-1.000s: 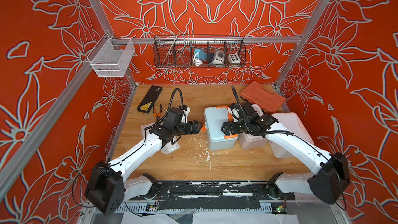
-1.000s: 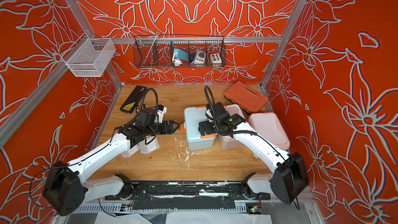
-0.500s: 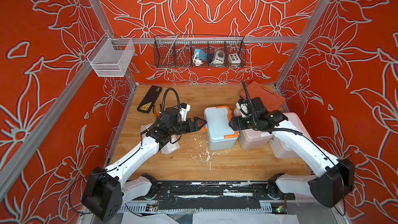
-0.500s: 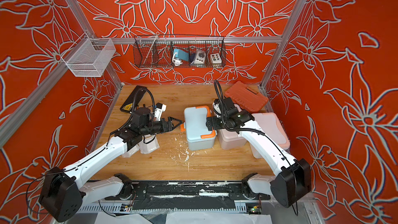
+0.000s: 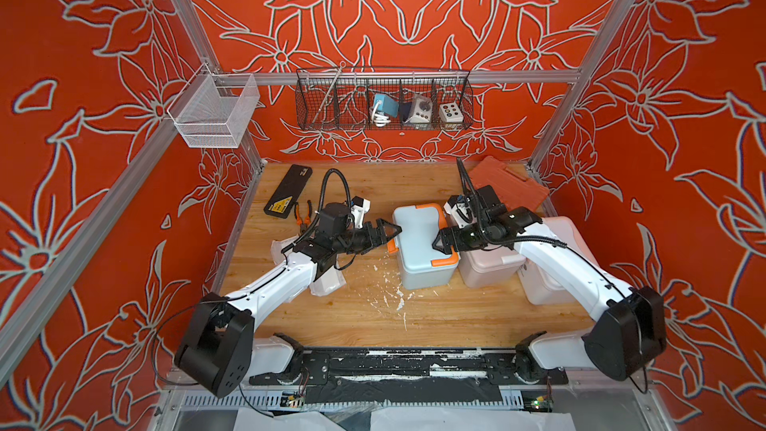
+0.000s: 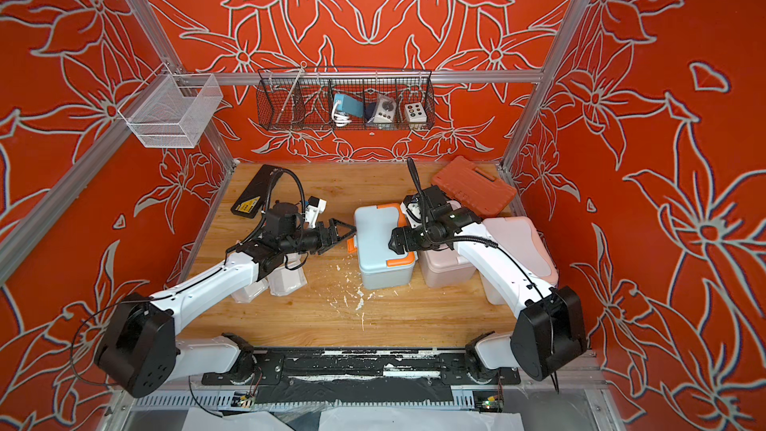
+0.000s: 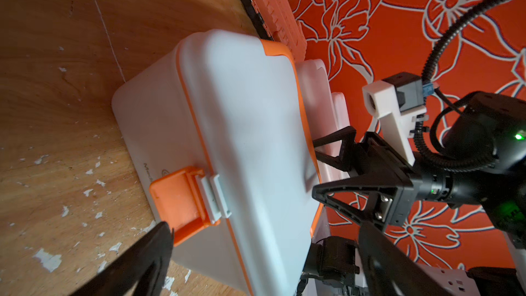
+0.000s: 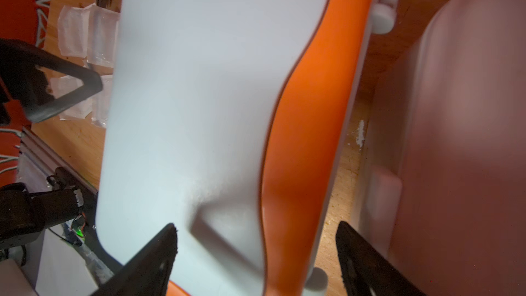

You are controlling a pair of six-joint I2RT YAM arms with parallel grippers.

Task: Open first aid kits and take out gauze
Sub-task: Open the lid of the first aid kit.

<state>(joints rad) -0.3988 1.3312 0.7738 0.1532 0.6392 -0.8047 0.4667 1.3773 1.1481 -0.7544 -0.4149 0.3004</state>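
Several flat white gauze packets in clear wrap (image 5: 327,284) lie on the wooden tabletop (image 5: 373,325) under the left arm, outside the boxes. Just right of them the left gripper (image 5: 391,230) has its jaws spread wide and empty. 1 finger (image 7: 153,252) is just beside the orange front latch (image 7: 182,200) of the blue-grey rounded plastic first aid kit with orange trim (image 5: 418,238), whose lid looks shut. If that finger catches only the latch's edge, it will likely skid off. It could also shove the light box sideways into its neighbour instead of freeing the catch. Over the kit's far edge the right gripper (image 5: 437,242) also has its jaws well apart, holding nothing, straddling the orange band. Pressing down there could pin the lid while the latch is worked, or tip the box. Further right, the white kit with peach trim (image 5: 489,269) and the pale pink kit (image 5: 559,238) sit closed, leaving little room.
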